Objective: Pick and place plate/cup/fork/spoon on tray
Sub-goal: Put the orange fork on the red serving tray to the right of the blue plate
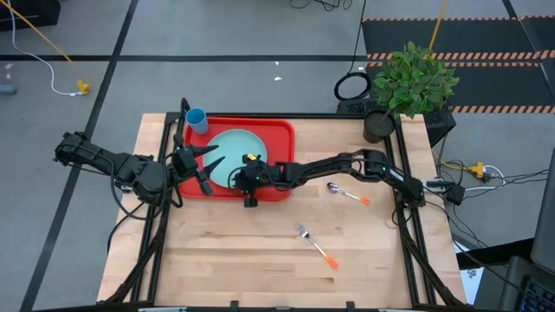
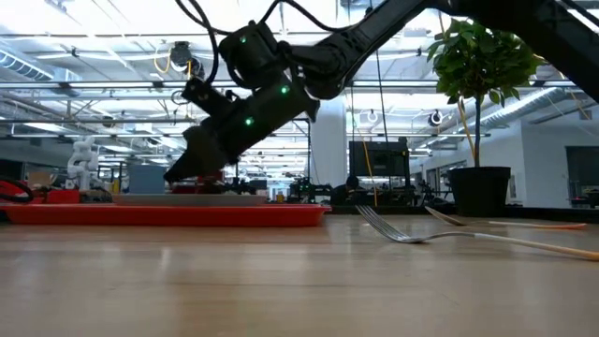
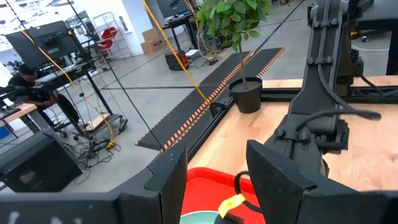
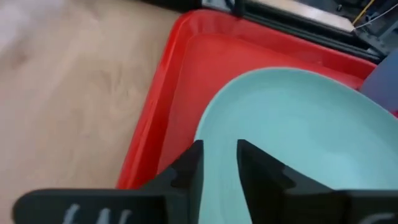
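Observation:
The mint-green plate (image 1: 234,152) lies flat on the red tray (image 1: 282,130). The blue cup (image 1: 197,119) stands at the tray's far left corner. The spoon (image 1: 347,192) and the fork (image 1: 315,245) lie on the bare wood to the right of the tray. My right gripper (image 1: 238,179) hangs just above the plate's near rim (image 4: 208,134). Its fingers are a little apart, one over the plate and one over the tray floor. In the low view its tips (image 2: 173,176) stand clear above the plate. My left gripper (image 1: 208,166) is part open above the tray's left part.
A potted plant (image 1: 408,87) stands at the table's far right corner. Bare wood lies to the right of the tray and toward the near edge. The two grippers are close together over the tray. In the low view the fork (image 2: 412,234) lies nearest the camera.

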`<state>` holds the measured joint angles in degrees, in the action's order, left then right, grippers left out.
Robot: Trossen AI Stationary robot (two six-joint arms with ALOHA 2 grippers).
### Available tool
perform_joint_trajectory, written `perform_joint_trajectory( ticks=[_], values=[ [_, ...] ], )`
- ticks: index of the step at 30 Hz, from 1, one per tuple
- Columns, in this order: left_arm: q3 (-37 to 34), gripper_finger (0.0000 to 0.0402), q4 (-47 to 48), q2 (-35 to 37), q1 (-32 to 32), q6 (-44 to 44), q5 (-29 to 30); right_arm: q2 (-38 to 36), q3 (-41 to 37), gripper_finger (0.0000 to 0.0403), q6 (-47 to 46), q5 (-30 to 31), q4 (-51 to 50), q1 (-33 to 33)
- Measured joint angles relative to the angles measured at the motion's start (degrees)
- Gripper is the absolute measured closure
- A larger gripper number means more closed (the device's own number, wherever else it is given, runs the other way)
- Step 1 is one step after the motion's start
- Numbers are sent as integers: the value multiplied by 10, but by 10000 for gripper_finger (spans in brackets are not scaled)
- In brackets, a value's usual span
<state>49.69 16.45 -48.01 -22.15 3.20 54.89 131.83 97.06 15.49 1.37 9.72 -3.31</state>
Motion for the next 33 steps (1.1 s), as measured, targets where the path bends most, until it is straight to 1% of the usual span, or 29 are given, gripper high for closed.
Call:
perform_joint_trajectory(
  ticks=[2, 5, 8, 12, 16, 21, 24, 28, 33],
  values=[
    [0, 234, 0, 0, 0, -2, 0, -8, 0, 300, -15, 0, 1, 1],
    [0, 234, 0, 0, 0, -4, 0, -30, 0, 284, -32, 0, -33, 5],
    [0, 234, 0, 0, 0, -5, -15, -54, 0, 274, -35, 0, -90, 12],
    [0, 234, 0, 0, 0, -8, -35, -90, 0, 269, -43, 0, -185, 27],
    [0, 234, 0, 0, 0, -16, -37, -124, 0, 270, -58, 0, -290, 48],
    [0, 234, -1, -4, 0, -33, -39, -147, 0, 269, -79, 0, -414, 83],
    [0, 234, 0, -15, 0, -38, -50, -155, 0, 269, -89, 0, -483, 109],
    [0, 234, -6, -34, 0, -35, -59, -155, 0, 271, -91, 16, -507, 141],
    [0, 234, -39, -61, 4, -29, -60, -155, 0, 272, -92, 51, -474, 163]
  ],
)
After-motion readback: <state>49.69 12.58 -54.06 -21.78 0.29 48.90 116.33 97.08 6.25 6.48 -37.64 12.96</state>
